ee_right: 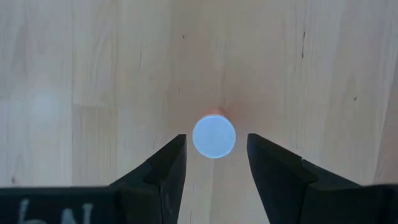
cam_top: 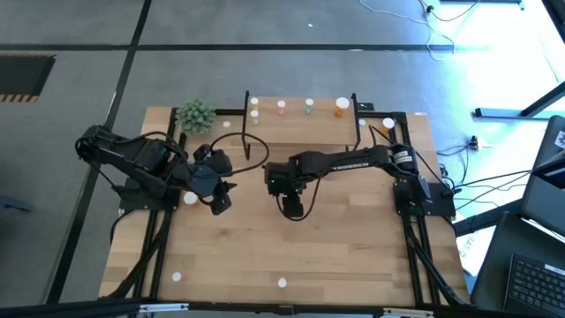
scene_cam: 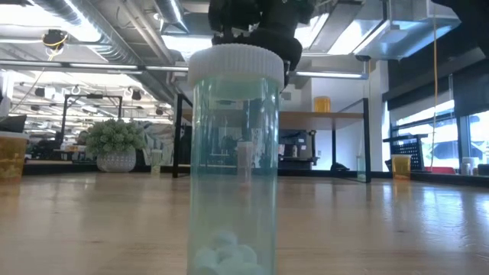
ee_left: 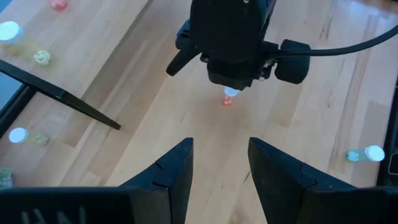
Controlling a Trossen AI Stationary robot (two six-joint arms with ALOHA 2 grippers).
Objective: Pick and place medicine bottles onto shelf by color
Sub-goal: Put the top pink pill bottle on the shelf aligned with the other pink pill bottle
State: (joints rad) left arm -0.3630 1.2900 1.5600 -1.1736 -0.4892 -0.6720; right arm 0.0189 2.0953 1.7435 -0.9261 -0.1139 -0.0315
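Round pale-capped pink bottle (ee_right: 214,135) between open right gripper (ee_right: 213,163) fingers.

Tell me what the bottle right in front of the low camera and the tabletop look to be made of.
Bottle: likely clear, green-tinted plastic, since the room shows through its glossy wall; its ribbed white cap looks like matte plastic. Tabletop: light wood in joined strips with visible grain and a faint satin sheen, probably sealed butcher-block.
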